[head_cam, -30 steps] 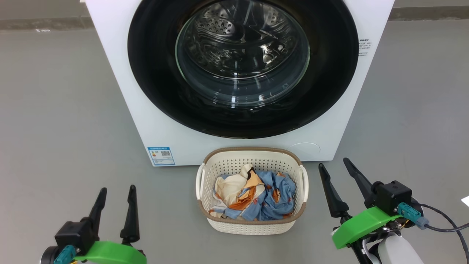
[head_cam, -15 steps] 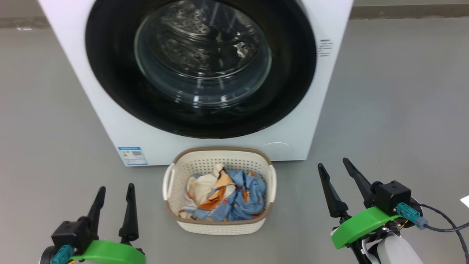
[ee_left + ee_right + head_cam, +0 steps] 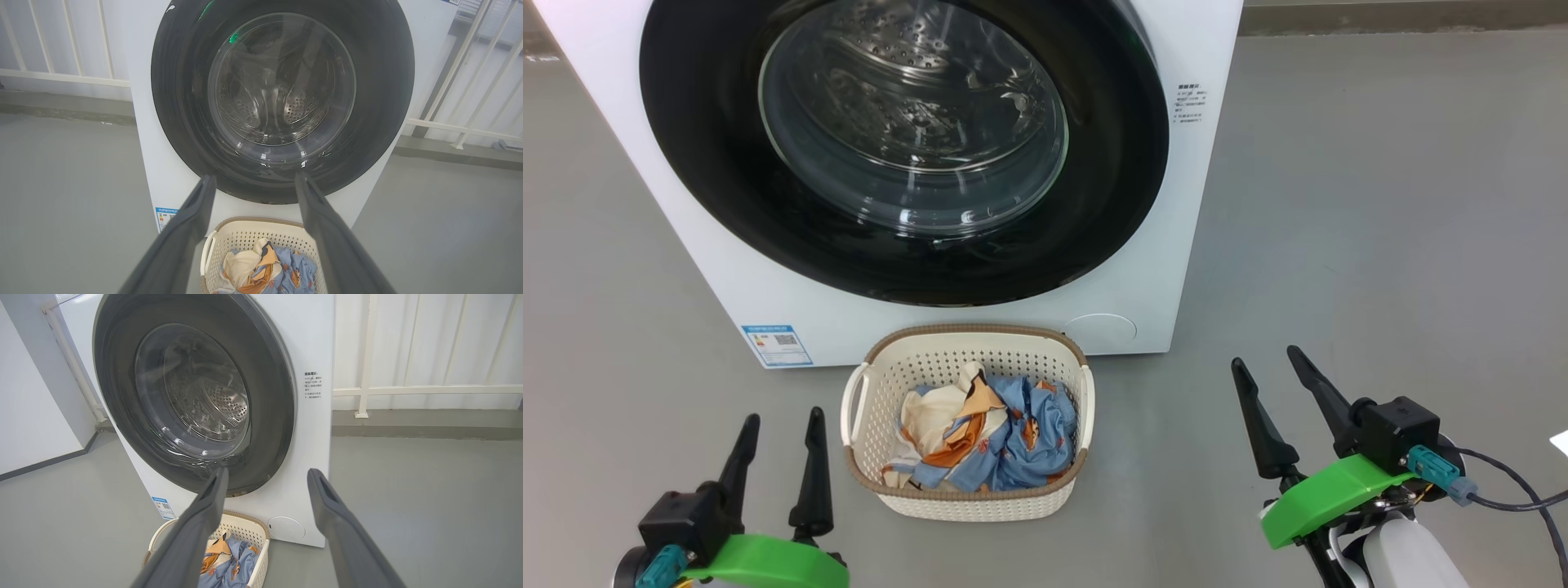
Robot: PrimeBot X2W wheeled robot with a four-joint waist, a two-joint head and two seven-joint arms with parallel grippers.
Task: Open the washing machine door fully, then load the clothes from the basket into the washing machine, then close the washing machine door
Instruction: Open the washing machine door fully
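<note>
The white washing machine [image 3: 1168, 245] stands ahead on the grey floor. Its round black-rimmed door [image 3: 1111, 188] with the bulging glass window lies flat against the front. The steel drum [image 3: 282, 94] shows through the glass. On the floor just in front sits the cream basket [image 3: 968, 502] with a brown rim. Inside lie the clothes [image 3: 988, 437], light blue with cream and orange patches. My left gripper [image 3: 783, 418] hangs open at the lower left, short of the basket. My right gripper [image 3: 1266, 354] is open at the lower right, apart from everything.
Bare grey floor [image 3: 1380, 204] spreads to the right of the machine. A white railing [image 3: 408, 390] and pale wall run behind it. A blue energy label [image 3: 776, 345] sits low on the machine's left front, a round white cap [image 3: 1099, 329] low on the right.
The whole head picture has shifted: the machine and basket now sit further left, so the camera turned right. Both grippers hold the same pose, still open.
</note>
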